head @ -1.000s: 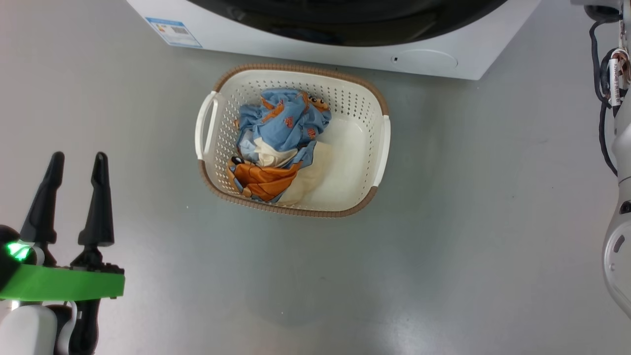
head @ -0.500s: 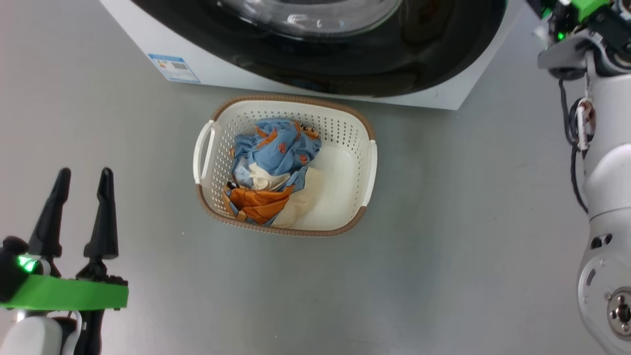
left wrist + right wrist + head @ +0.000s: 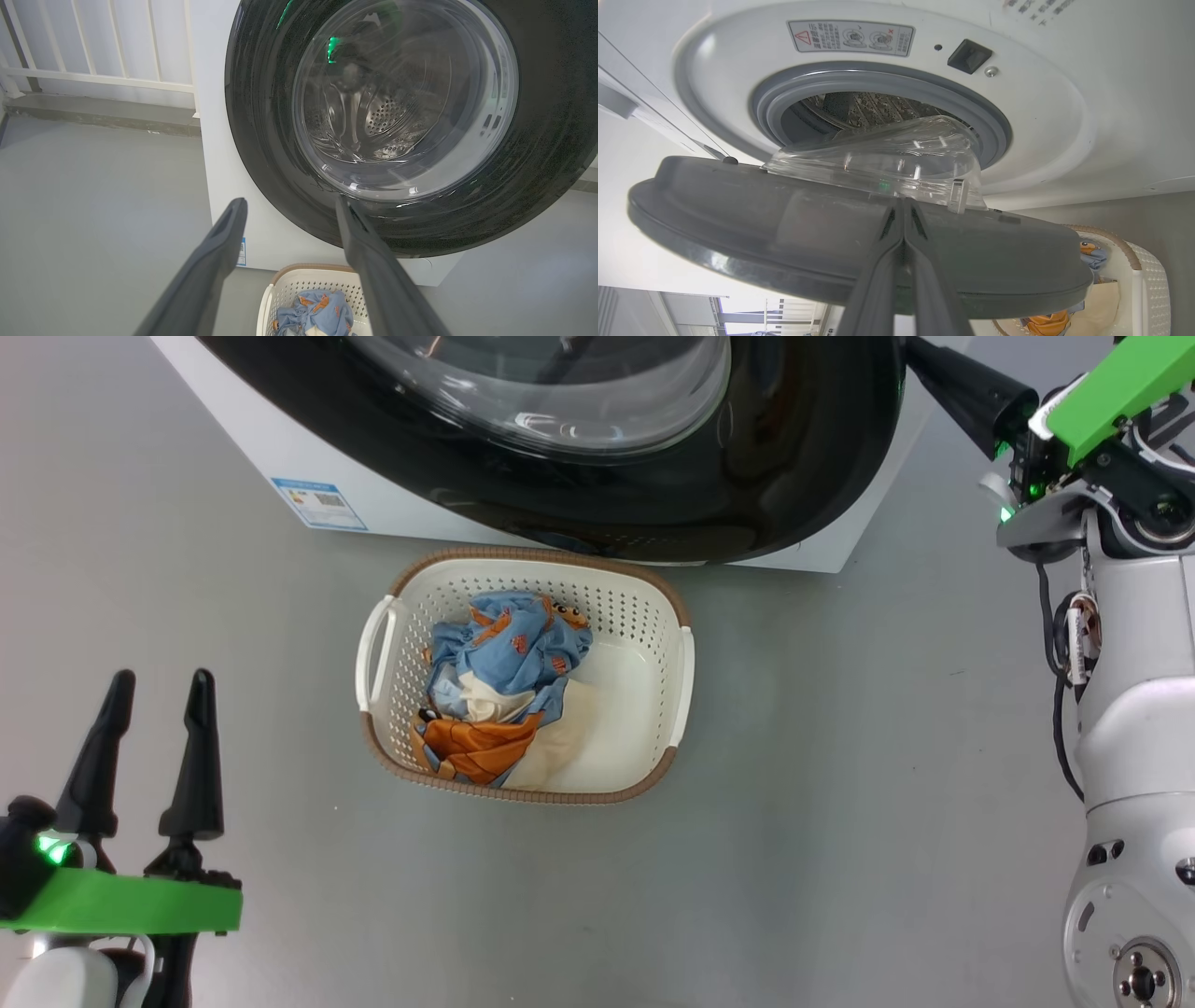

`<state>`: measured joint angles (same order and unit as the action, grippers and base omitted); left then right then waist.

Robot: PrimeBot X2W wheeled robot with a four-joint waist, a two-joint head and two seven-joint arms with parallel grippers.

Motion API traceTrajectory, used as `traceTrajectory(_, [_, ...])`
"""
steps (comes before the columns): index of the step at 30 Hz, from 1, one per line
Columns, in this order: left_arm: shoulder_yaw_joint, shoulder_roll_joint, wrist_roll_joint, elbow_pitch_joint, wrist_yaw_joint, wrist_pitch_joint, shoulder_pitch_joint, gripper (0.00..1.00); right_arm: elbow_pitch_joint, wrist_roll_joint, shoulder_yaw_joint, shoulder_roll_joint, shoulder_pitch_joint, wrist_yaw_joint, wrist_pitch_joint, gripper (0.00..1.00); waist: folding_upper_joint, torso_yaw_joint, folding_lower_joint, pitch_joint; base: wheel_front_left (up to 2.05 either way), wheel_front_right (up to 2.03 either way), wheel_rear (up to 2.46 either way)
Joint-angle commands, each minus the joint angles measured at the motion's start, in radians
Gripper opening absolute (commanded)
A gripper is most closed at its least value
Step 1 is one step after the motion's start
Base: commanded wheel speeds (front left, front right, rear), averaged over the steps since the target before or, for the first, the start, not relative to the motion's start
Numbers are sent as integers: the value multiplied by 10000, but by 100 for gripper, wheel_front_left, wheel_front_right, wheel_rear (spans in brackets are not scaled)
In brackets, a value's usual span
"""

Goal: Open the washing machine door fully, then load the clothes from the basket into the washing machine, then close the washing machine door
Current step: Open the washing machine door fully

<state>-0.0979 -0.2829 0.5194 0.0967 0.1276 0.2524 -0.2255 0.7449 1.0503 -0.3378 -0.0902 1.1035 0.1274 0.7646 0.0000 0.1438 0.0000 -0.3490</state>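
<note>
The washing machine (image 3: pixel 252 448) stands at the top of the head view, and its glossy black door (image 3: pixel 747 495) with the clear glass bowl (image 3: pixel 560 392) is swung partly out. In the right wrist view my right gripper (image 3: pixel 903 207) is shut, its tips against the door's grey inner face (image 3: pixel 784 233), with the gasket (image 3: pixel 878 84) and drum behind. The same gripper (image 3: pixel 924 359) reaches the door's right edge. The cream basket (image 3: pixel 653 616) sits on the floor before the machine, holding the blue, orange and cream clothes (image 3: pixel 499 681). My left gripper (image 3: pixel 161 681) hangs open at lower left, empty.
Grey floor (image 3: pixel 840 803) surrounds the basket. My pale right forearm (image 3: pixel 1130 756) rises along the right edge. A blue energy sticker (image 3: pixel 317 504) marks the machine's lower left. In the left wrist view a white railing (image 3: pixel 93 79) stands left of the machine (image 3: pixel 210 140).
The head camera has tilted up, so the basket sits lower in view and more of the door shows. My right gripper has come into view at the door's right edge. The left gripper stays open.
</note>
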Motion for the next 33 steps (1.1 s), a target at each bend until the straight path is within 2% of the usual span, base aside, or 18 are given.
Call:
traceTrajectory(1, [436,-381,-53,-145,31,94,101,100,-373,2,109,303,-131,33,158,0,0,-12,0,42,0,0,0])
traceTrajectory(16, [501,-359,-137,-142,31,94,268,100,-1712,-134,64,387,-879,33,-407,0,0,-132,0,307,0,0,0])
traceTrajectory(17, [504,-353,-139,-141,31,94,279,100,-1819,-183,70,388,-943,33,-474,9,0,-145,0,327,0,0,0])
traceTrajectory(18, [505,-346,-141,-137,31,94,291,100,-1911,-214,80,389,-1012,33,-497,36,0,-159,0,350,0,0,0])
traceTrajectory(19, [507,-339,-144,-135,31,94,304,100,-2011,-226,84,390,-1079,33,-513,94,0,-173,0,370,0,0,0])
traceTrajectory(20, [509,-332,-147,-132,31,94,317,100,-2141,-255,107,391,-1152,33,-535,100,0,-187,0,391,0,0,0])
traceTrajectory(26, [548,-300,-181,-137,31,94,384,100,-3394,-163,385,395,-1771,33,-674,100,0,-284,0,493,0,0,0])
traceTrajectory(33, [629,-346,-208,-182,31,94,435,100,-5570,-360,1425,397,-3105,33,-1145,100,0,-462,0,500,0,0,0])
